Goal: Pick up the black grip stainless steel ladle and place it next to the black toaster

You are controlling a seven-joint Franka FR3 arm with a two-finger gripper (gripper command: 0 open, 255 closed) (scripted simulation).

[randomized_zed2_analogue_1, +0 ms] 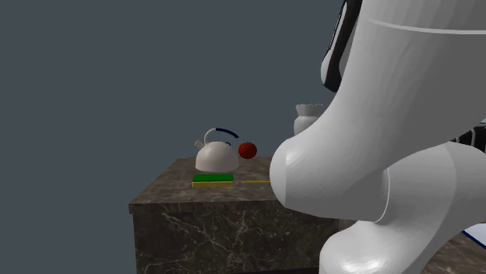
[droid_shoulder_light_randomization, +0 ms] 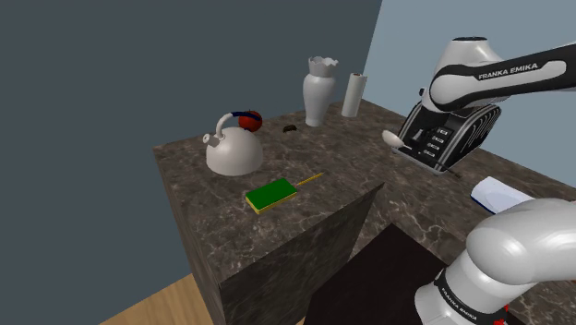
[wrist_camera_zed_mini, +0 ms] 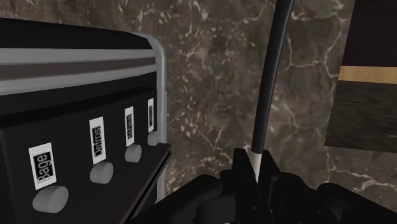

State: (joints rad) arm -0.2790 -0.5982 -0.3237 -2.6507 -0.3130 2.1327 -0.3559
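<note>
Looking along the gripper [wrist_camera_zed_mini: 254,164] in the wrist view, the two black fingers [wrist_camera_zed_mini: 242,160] are nearly closed, with just the thin stem of the ladle [wrist_camera_zed_mini: 270,83] pinched between them. So it has hold of the ladle, no question. The clamp sits on the pale bit of the stem, right where the long black grip starts.

What matters for the next move is that the handle's long axis runs straight out from the fingertips, tilted just slightly. It's roughly parallel to the chrome edge of the toaster [wrist_camera_zed_mini: 76,76], on the side with the row of buttons. A strip of bare marble counter [wrist_camera_zed_mini: 210,70] shows between handle and toaster, so they're near each other but not touching.

In the shoulder view the toaster [droid_shoulder_light_randomization: 452,134] sits right under the arm's wrist. There's a pale rounded thing poking out beside it that might be the ladle's bowl, can't say for sure.

My guess is the carry is basically done and it's down to lowering and letting go. I can't tell how high the ladle hangs over the counter. I'd keep that gap while lowering so the handle doesn't swing into the buttons, since one long stem held at one end could pivot on release.
</note>
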